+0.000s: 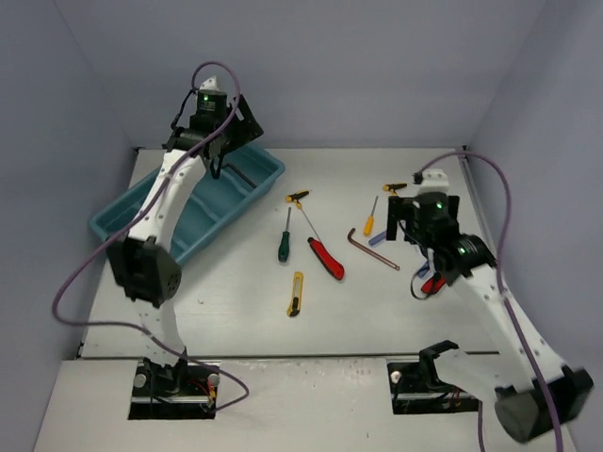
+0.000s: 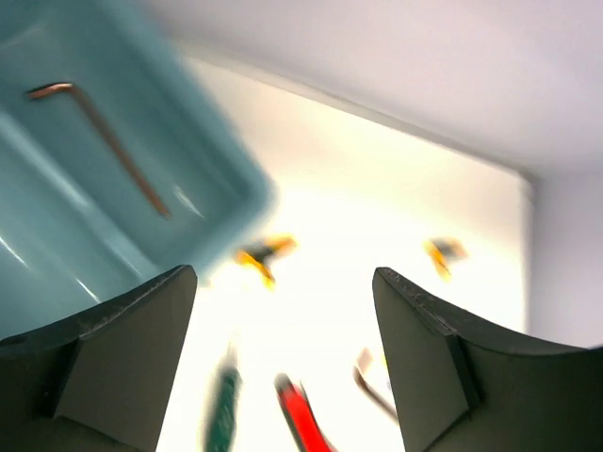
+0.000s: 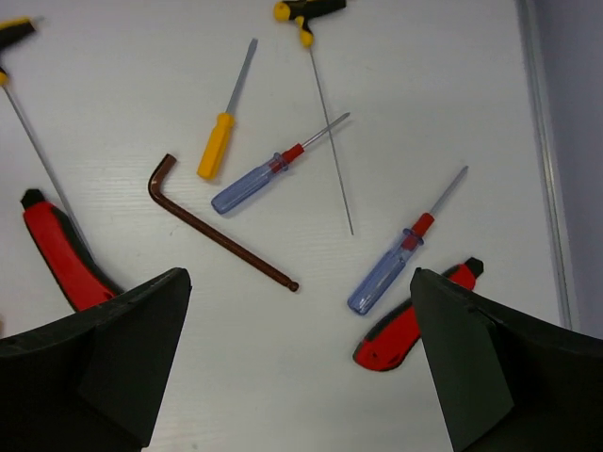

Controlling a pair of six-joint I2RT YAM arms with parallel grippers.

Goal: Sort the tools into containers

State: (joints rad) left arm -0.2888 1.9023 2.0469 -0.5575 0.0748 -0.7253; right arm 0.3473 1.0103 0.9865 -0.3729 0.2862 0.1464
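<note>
The teal tray lies at the left. My left gripper hangs open and empty above its far end; the left wrist view shows a hex key in a tray compartment. My right gripper is open and empty above the right group of tools. Under it lie a hex key, an orange screwdriver, two blue screwdrivers and a red knife. Mid-table lie a green screwdriver, a red knife, a yellow knife and a T-handle driver.
A second T-handle driver lies near the back right, its shaft running between the blue screwdrivers. Grey walls close the table at the back and on both sides. The left wrist view is motion-blurred.
</note>
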